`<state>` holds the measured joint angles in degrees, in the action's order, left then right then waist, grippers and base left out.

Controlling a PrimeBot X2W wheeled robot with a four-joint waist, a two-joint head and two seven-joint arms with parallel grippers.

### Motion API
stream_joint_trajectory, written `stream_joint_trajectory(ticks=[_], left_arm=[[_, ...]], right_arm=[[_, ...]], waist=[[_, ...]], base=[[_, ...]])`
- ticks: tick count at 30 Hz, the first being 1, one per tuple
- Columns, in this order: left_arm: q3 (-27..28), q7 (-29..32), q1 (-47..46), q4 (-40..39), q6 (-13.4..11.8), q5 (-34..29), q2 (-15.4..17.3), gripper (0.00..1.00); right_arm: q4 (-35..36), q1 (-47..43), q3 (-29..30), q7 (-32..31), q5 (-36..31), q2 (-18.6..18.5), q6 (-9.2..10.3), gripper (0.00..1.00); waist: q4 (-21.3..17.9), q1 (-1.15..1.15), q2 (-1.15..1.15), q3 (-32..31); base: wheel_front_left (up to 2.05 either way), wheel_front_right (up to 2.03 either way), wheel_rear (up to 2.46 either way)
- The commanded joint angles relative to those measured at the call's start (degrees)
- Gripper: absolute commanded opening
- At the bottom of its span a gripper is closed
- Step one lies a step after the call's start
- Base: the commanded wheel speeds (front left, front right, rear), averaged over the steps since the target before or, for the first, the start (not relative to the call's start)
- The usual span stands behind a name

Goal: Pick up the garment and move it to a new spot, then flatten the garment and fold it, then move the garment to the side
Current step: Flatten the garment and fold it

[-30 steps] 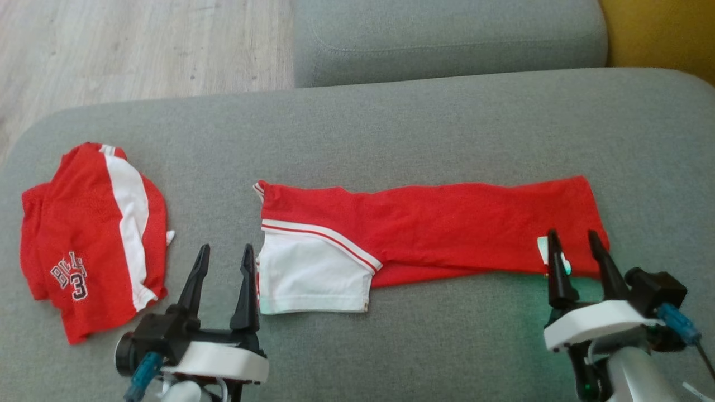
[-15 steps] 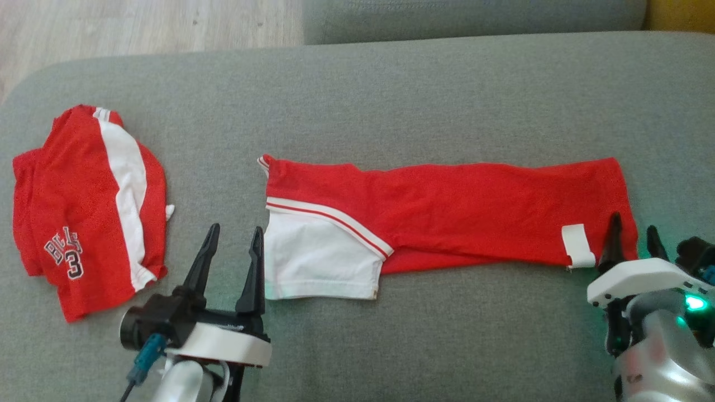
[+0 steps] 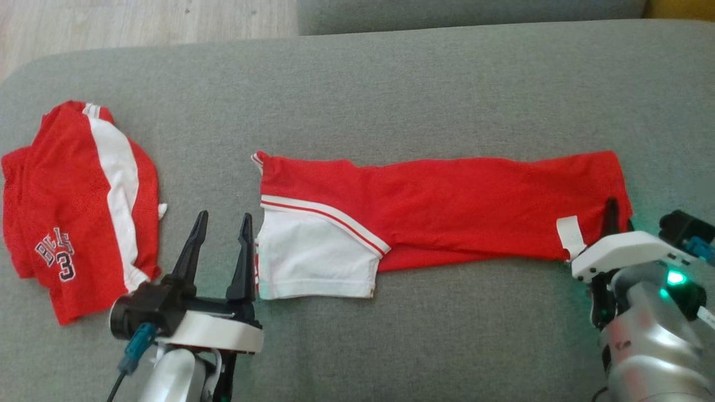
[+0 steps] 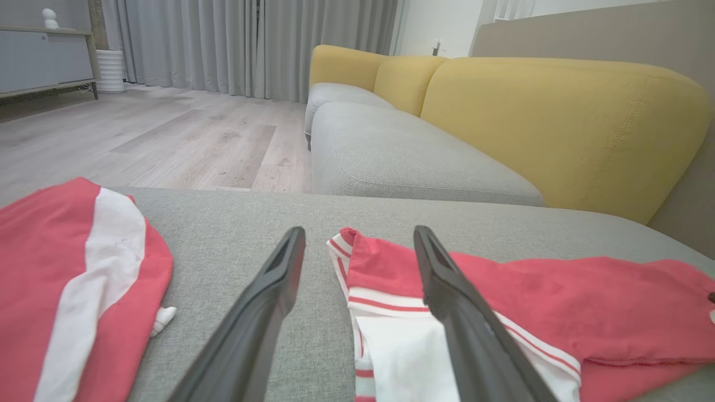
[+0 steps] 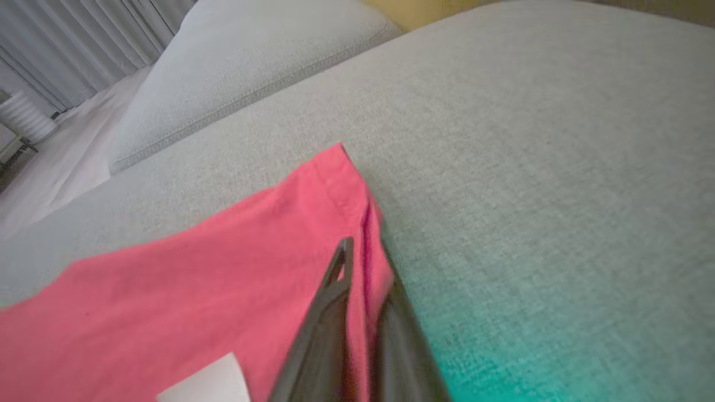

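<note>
Just right of the spread left gripper [image 3: 223, 215], red shorts [image 3: 61, 206] to its left, flat on grey sofa cushion [image 3: 391, 100]: red-and-white jersey [image 3: 447, 206], far hem pinched in right gripper [image 5: 363, 262] beside white tag [image 3: 570, 234].

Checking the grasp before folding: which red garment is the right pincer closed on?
The long red garment, stretched out flat; the right pincer pinches its end hem. The numbered garment lies apart, untouched.
</note>
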<state>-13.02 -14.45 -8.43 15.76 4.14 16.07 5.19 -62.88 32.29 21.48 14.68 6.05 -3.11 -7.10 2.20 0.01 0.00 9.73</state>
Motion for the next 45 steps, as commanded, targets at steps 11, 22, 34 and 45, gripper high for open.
stream_joint_trajectory(ticks=[11, 22, 34, 45], left_arm=[[3.5, -0.5, -1.0, -1.2, 1.0, -1.0, -1.0, 1.00], [5.1, -0.5, 0.3, -1.6, 1.4, -1.2, -1.6, 1.00], [5.2, -0.5, 2.8, -2.1, 1.2, -1.0, -2.1, 1.00], [4.8, -0.5, 3.2, -2.4, 1.0, -0.8, -2.2, 1.00]], right_arm=[[9.1, -1.9, 4.1, 0.3, -4.8, 0.2, -0.39, 0.00], [13.9, -1.4, 13.0, -3.0, -14.7, -3.7, -0.39, 0.00], [18.0, -1.9, 5.2, -3.6, -12.2, 0.1, -0.39, 0.00], [18.3, -3.7, -22.5, -3.2, 10.8, 0.2, -0.39, 0.00]], waist=[[-1.1, -0.01, 0.00, -2.5], [-1.1, -0.01, 0.00, -4.8], [-0.7, -0.01, 0.00, -10.5], [1.1, -0.01, 0.00, -12.2]], base=[[0.00, 0.00, 0.00], [0.00, 0.00, 0.00], [0.00, 0.00, 0.00], [0.00, 0.00, 0.00]])
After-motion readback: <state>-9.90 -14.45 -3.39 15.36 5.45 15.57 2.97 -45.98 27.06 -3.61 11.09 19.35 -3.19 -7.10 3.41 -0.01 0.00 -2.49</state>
